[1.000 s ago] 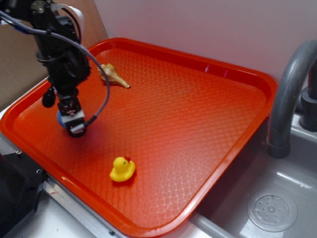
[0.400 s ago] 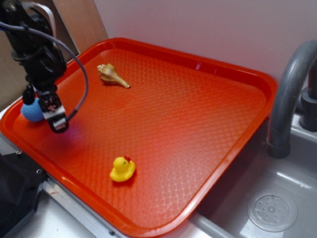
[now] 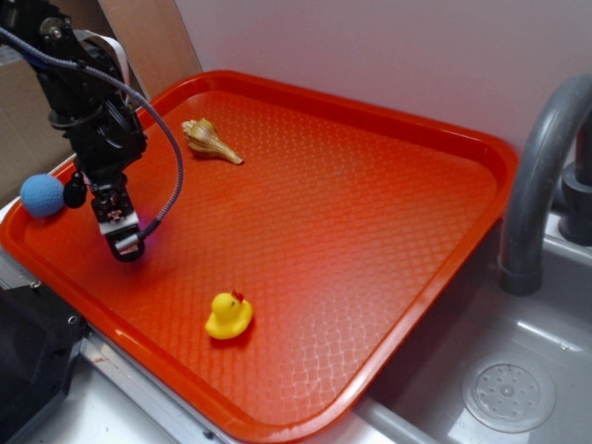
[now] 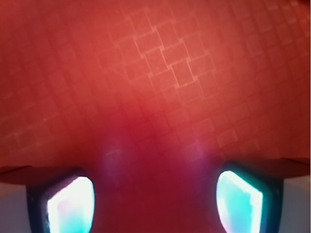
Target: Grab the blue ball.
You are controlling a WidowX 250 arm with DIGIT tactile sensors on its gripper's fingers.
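Observation:
The blue ball (image 3: 42,195) is a small light-blue textured sphere at the far left rim of the red tray (image 3: 388,240), seen only in the exterior view. My gripper (image 3: 124,245) points down at the tray floor just right of the ball and a little nearer the front, apart from it. In the wrist view the gripper (image 4: 154,201) is open. Its two glowing pads (image 4: 72,204) stand wide apart with only bare tray between them, and the ball is out of that view.
A yellow rubber duck (image 3: 228,315) sits near the tray's front edge. A tan seashell (image 3: 208,140) lies at the back left. A grey sink with a drain (image 3: 508,395) and a faucet pipe (image 3: 536,176) lie to the right.
The ball, under the gripper a second ago, has ended up further left at the tray's rim. The gripper swung left, then came back right and slightly down; it holds nothing.

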